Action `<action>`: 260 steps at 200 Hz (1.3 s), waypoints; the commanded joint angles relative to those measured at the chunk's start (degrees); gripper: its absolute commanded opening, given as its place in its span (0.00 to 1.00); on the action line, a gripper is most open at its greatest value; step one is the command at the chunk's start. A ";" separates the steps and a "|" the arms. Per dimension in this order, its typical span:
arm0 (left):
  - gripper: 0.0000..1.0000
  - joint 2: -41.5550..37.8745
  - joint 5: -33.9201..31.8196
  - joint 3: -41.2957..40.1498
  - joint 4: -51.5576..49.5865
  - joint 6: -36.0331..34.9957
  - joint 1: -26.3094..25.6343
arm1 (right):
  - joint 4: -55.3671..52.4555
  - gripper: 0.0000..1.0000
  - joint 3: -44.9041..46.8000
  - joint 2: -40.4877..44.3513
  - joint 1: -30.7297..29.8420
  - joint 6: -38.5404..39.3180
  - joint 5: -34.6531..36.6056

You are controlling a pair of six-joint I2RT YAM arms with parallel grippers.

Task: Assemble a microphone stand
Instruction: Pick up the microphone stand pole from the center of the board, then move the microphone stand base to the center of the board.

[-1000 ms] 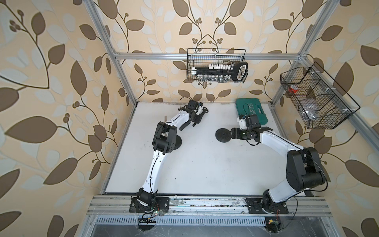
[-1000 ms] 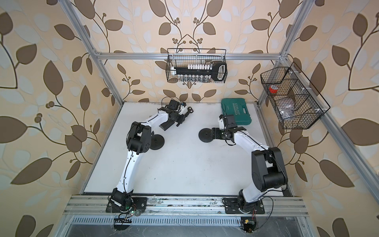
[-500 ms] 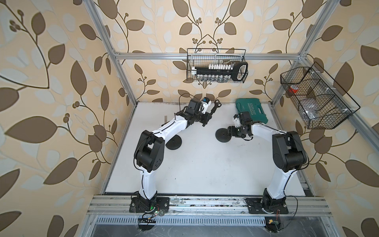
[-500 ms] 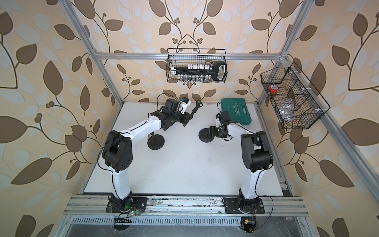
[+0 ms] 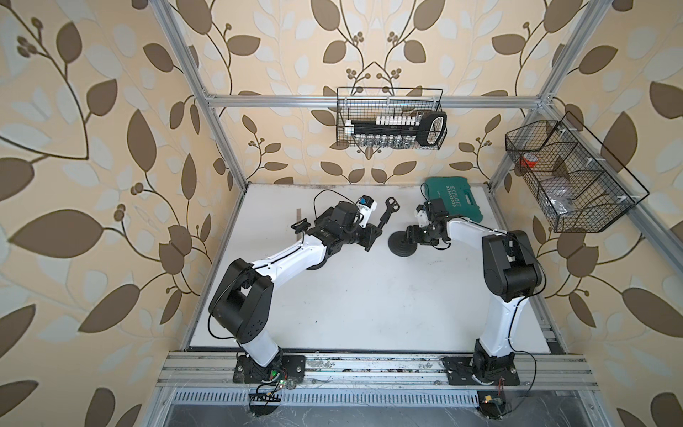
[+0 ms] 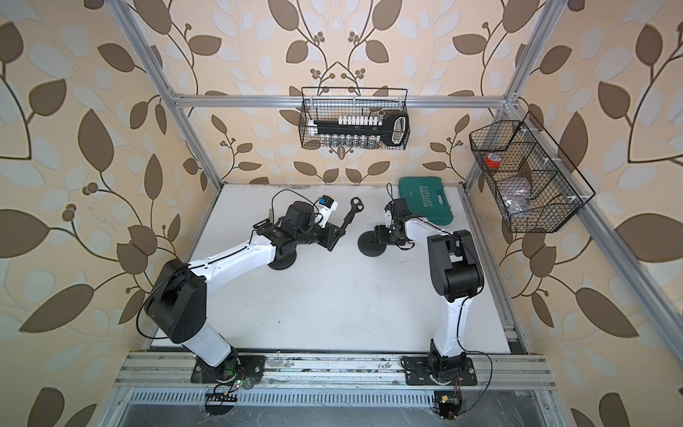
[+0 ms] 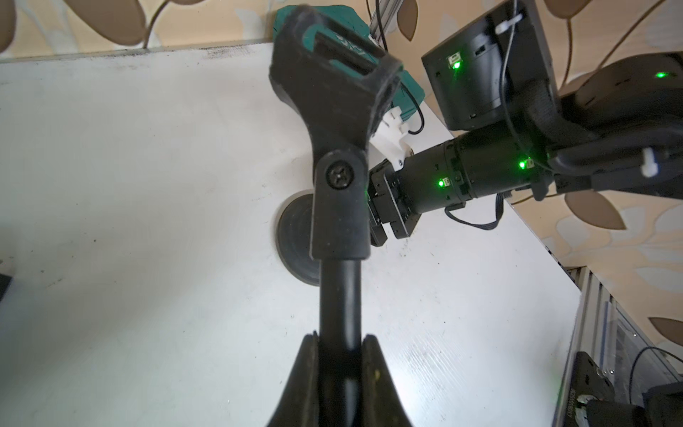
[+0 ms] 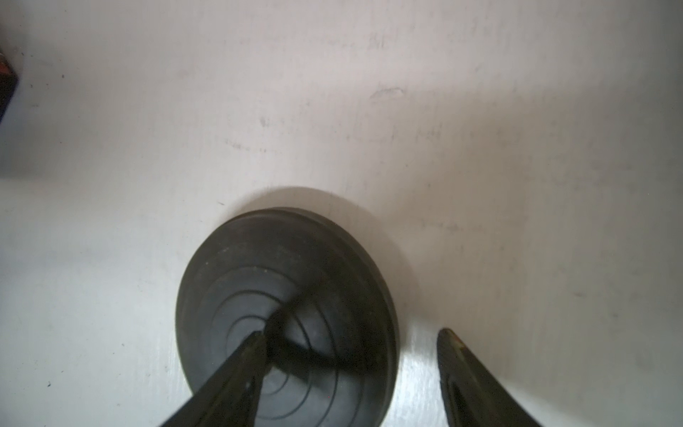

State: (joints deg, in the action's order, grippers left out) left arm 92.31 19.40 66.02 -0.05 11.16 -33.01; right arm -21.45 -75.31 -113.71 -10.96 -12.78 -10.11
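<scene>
Here, in both top views, we see the left gripper (image 5: 374, 233) clenched on the black rod (image 5: 384, 218) of the microphone clip (image 5: 391, 202), lifted over the far middle of the white table (image 5: 369, 303). The right gripper (image 5: 408, 234) sits low at the round base (image 5: 401, 246), just right of the clip.

Only the left wrist view shows us the grasp up close: 2 fingers (image 7: 306, 369) pinch the rod (image 7: 340, 295), and a cross-head screw (image 7: 339, 175) marks the clip's hinge. Behind it lies the base (image 7: 295, 240), with the right arm's wrist beside it.

Only the right wrist view shows us the right gripper (image 8: 351, 332) released, its jaws spread wide. 1 fingertip (image 8: 258, 338) hangs over the ringed middle of the base (image 8: 288, 281), and the other (image 8: 445, 334) is past the rim, over bare table. We cannot tell whether either touches.

Only the top views show us a 2nd dark disc (image 6: 282, 261), half hidden under the left forearm.

The rod's long axis runs from the left gripper up and toward the far right. Its clip end leads, pointing at the green tool case (image 5: 452, 199) by the far right edge.
</scene>
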 commanded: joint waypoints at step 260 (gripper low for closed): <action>0.00 -17.20 -0.30 -17.39 13.29 1.60 0.13 | 5.32 0.80 16.34 27.80 -7.56 -2.98 -16.69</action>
State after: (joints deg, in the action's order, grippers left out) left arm 72.64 18.59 45.78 7.97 12.47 -32.97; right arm -21.63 -60.73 -92.64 -22.04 -10.98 -19.03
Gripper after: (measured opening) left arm 0.161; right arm 0.800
